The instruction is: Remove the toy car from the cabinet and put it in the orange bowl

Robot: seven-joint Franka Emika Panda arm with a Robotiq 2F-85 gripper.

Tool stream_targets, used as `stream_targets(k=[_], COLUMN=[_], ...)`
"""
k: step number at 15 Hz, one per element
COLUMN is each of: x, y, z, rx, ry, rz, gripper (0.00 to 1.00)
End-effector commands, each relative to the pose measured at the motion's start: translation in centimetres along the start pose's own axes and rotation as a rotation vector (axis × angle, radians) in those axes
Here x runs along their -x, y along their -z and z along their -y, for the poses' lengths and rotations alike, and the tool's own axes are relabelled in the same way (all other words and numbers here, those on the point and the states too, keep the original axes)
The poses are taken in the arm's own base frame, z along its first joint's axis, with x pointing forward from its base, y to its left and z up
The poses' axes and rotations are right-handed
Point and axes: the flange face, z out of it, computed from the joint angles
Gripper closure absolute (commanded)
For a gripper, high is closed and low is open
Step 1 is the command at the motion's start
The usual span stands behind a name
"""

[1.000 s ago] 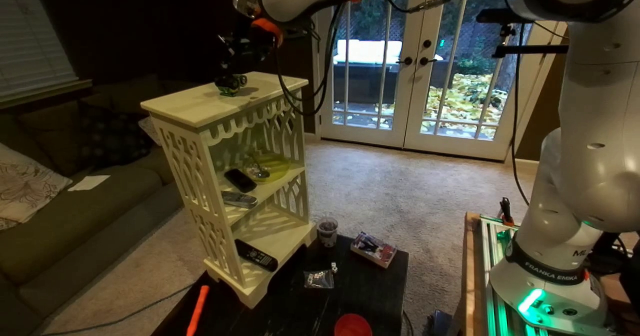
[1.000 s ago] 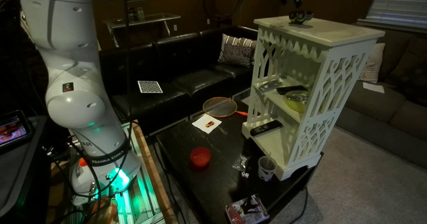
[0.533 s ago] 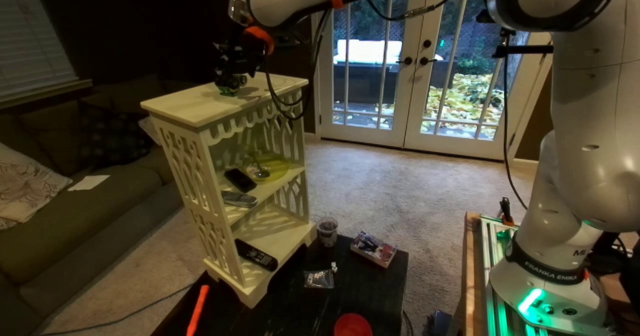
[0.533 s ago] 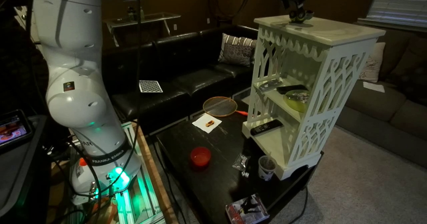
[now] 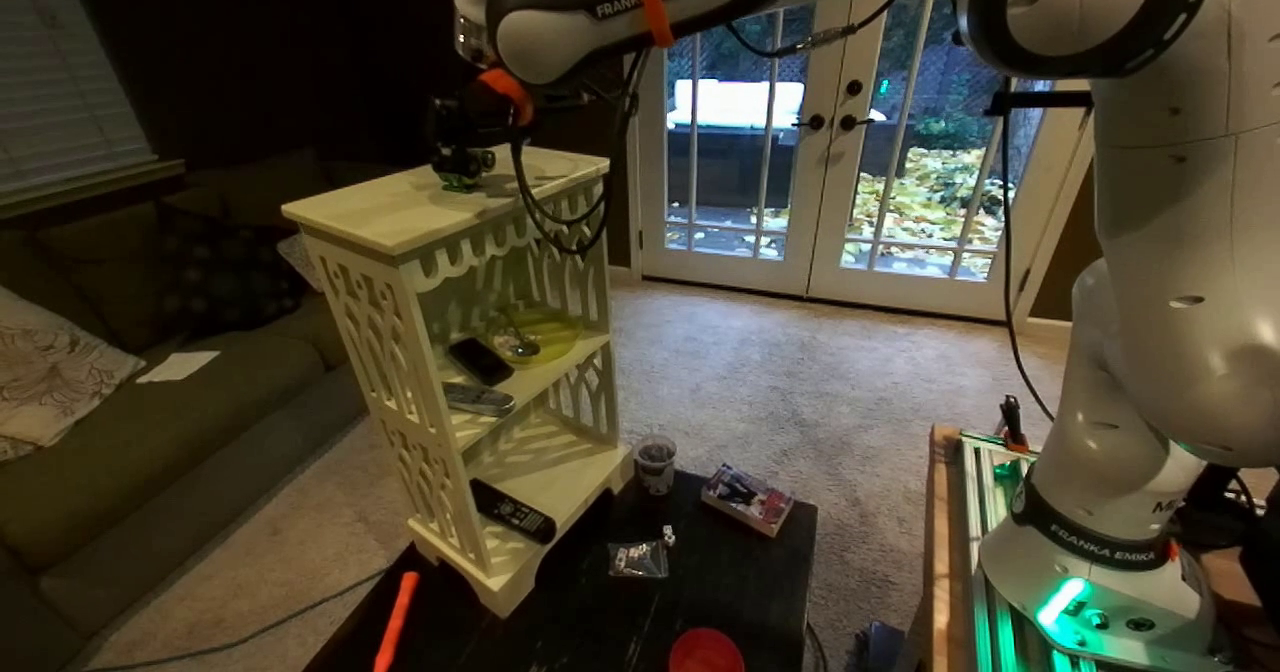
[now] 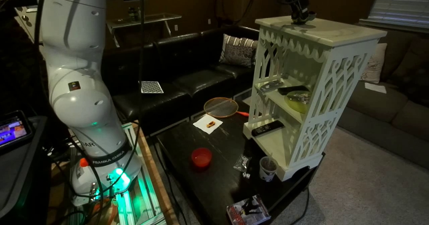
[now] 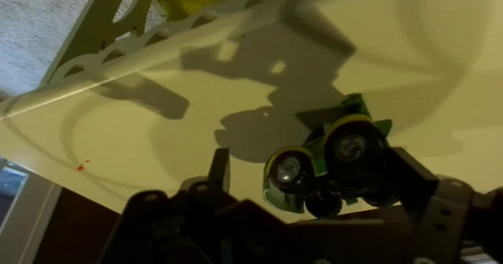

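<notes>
1. Your gripper [image 7: 310,165] has its fingers [image 7: 219,169] spread wide, with the toy car [image 7: 319,160] between them. A clear gap shows on one side; on the other, car and dark finger overlap, so you can't tell whether they touch.
2. The wrist view alone gives you that spacing, along with the car's green body and yellow-edged dark wheels; in both exterior views, gripper and car merge into a dark clump.
3. The car rests on the flat top of the cabinet [image 6: 352,34].
4. Your arm [image 5: 640,2] reaches across from its upright column [image 6: 83,101], then bends down so the gripper points at the cabinet top.
5. Below, the shelves hold a yellow-green dish [image 5: 550,337], a dark phone [image 5: 481,361], a grey handset [image 5: 478,399] and a black remote [image 5: 513,510].
6. On the black table [image 6: 214,188], the reddish bowl [image 6: 201,163] stands well apart from the cabinet.
7. In an exterior view you see the racket [image 6: 221,107] whole, near a white sheet [image 6: 200,124] bearing a small orange item [image 6: 210,124]; in an exterior view, just its handle [image 5: 397,620].
</notes>
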Motion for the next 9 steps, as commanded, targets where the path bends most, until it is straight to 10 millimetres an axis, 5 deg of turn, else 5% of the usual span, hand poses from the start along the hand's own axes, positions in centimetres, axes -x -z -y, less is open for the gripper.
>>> stream_targets(k=[1,9], x=[-0.1,-0.6], y=[0.2,1.2], z=[0.1,-1.1], rx=[0.112,0.262], ry=[-0.044,-0.119], rz=[-0.015,-0.049], gripper=[0.00,0.00])
